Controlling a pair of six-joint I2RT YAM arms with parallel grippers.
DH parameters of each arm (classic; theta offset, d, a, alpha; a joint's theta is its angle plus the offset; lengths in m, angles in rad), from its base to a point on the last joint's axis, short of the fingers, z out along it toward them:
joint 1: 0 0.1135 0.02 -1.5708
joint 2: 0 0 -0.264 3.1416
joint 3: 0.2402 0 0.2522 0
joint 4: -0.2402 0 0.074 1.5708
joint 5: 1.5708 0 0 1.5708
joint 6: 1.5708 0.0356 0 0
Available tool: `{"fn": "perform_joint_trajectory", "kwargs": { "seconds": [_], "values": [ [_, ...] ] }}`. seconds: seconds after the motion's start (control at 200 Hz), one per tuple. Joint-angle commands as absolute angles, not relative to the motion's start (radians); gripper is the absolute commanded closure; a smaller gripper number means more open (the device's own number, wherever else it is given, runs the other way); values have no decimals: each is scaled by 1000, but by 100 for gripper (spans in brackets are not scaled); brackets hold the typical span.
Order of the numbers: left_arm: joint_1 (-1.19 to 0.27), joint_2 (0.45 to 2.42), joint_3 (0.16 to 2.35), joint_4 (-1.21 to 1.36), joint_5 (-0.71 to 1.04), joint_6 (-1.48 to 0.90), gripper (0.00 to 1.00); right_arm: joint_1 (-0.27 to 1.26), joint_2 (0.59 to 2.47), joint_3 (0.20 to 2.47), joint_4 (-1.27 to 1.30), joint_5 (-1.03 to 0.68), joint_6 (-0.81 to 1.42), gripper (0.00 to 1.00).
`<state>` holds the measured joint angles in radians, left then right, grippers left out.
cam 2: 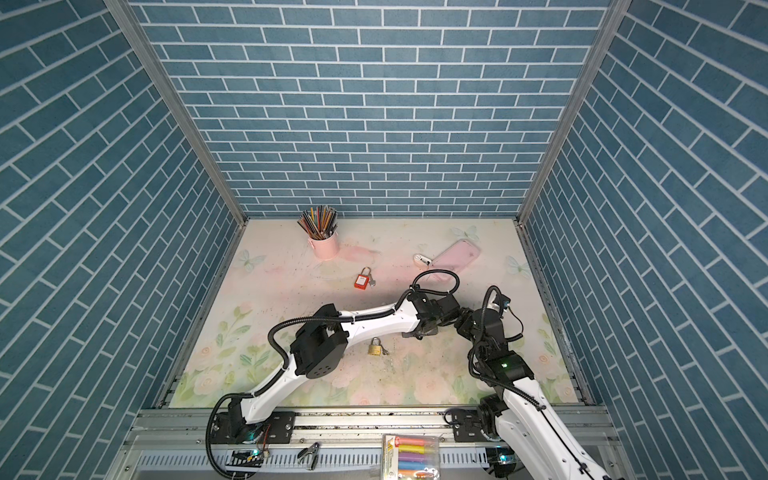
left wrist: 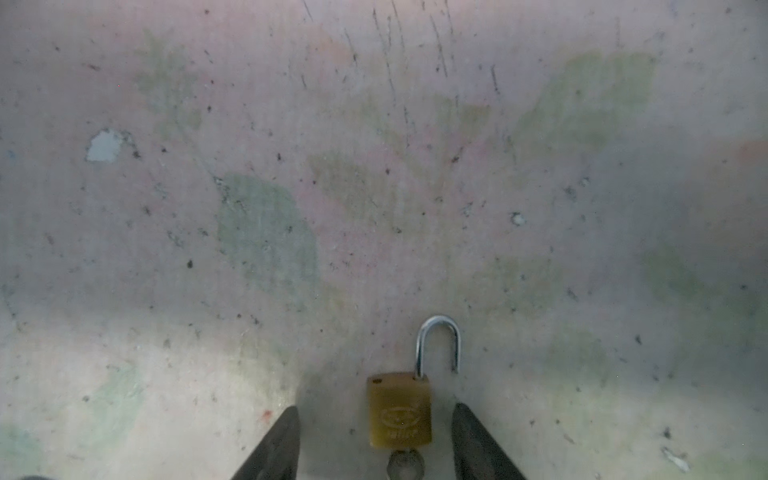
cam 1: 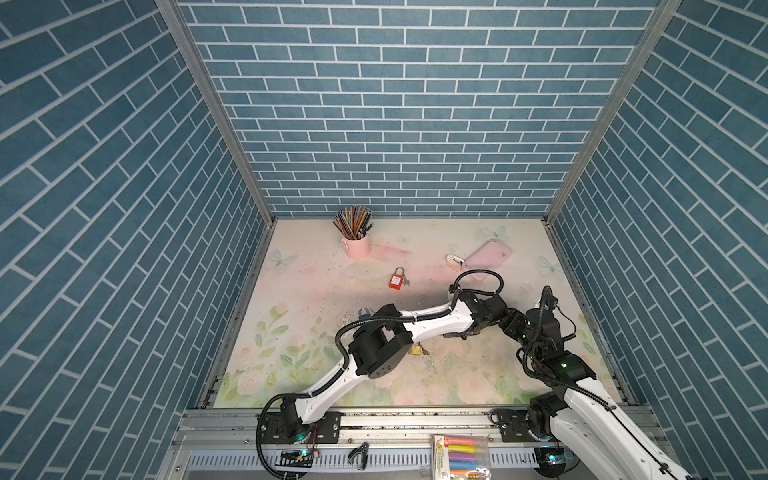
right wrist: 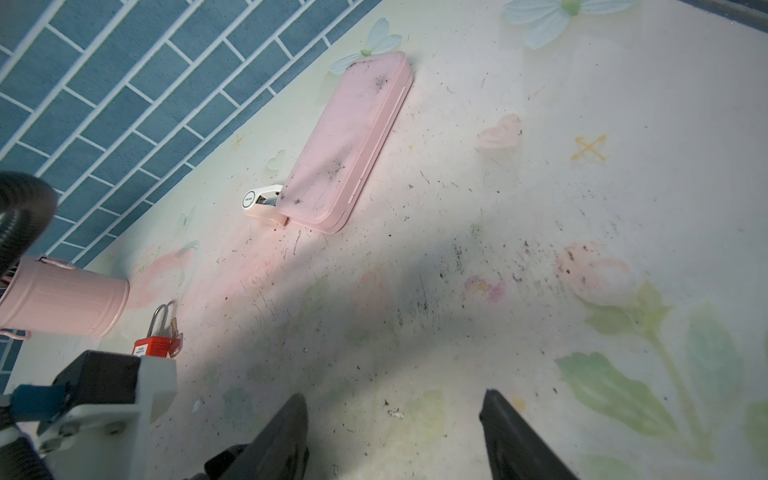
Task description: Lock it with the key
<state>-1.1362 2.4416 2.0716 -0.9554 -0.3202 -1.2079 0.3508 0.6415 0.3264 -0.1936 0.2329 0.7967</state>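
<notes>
A brass padlock lies flat on the floral mat, its silver shackle swung open. A key sits in its keyhole. In the left wrist view my left gripper is open; the padlock body lies between the dark fingers, with a gap on each side. Both top views show another brass padlock just left of the left arm's wrist. My right gripper is open with nothing in it, held well above bare mat.
A red padlock with a key beside it lies mid-mat. A blue padlock peeks from behind the left elbow. At the back are a pink pencil cup, a pink case and a small white stapler.
</notes>
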Motion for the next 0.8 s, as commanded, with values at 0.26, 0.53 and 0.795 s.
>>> {"fn": "perform_joint_trajectory", "kwargs": {
  "seconds": [0.26,0.53,0.795],
  "values": [
    [-1123,2503,2104,-999,-316,-1176,60,348,645,357,-170,257,792,33],
    [-1123,2506,2113,-996,-302,-1153,83,348,647,366,-168,255,787,33],
    [-1112,2364,1956,-842,-328,-1017,100,348,651,433,-195,218,746,35]
  ]
}}
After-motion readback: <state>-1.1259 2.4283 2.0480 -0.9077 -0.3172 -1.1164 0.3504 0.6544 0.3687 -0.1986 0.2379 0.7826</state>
